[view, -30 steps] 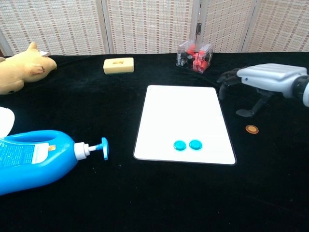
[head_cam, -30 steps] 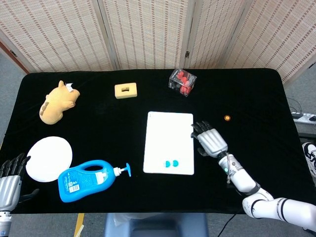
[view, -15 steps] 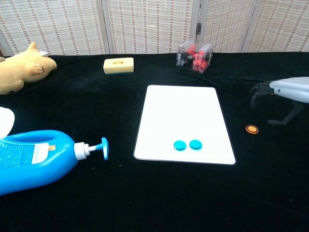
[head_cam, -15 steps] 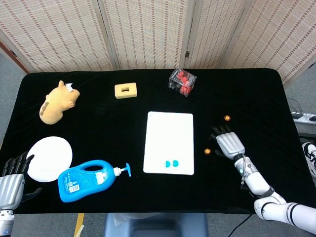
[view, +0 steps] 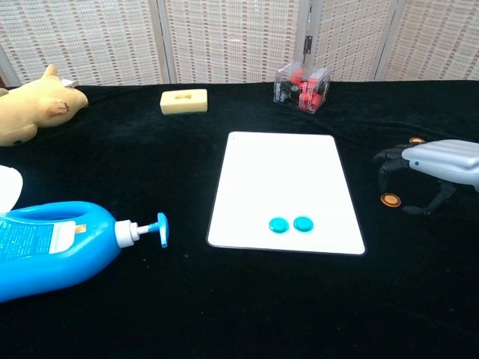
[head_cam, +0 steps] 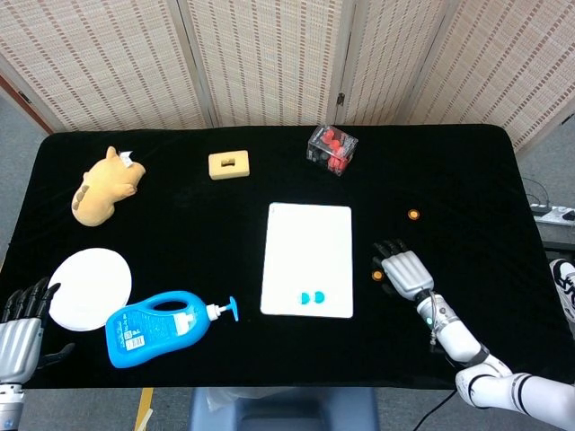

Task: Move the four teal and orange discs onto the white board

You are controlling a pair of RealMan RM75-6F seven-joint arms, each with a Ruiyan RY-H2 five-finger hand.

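Observation:
Two teal discs (head_cam: 313,297) (view: 290,224) lie side by side near the front edge of the white board (head_cam: 308,242) (view: 281,170). One orange disc (head_cam: 377,276) (view: 389,200) sits on the black cloth just right of the board. A second orange disc (head_cam: 413,215) (view: 416,140) lies farther back and to the right. My right hand (head_cam: 403,271) (view: 432,166) hovers palm down right beside the nearer orange disc, fingers curved downward around it, holding nothing. My left hand (head_cam: 20,321) hovers over the table's front left corner, fingers apart and empty.
A blue pump bottle (head_cam: 160,325) (view: 56,243) lies on its side at front left beside a white plate (head_cam: 88,287). A plush toy (head_cam: 105,186), a yellow block (head_cam: 229,165) and a clear box of red pieces (head_cam: 331,148) stand along the back.
My right hand has drawn back from the board's right edge toward the table front and settled lower beside the nearer orange disc, which it had hidden in the head view earlier.

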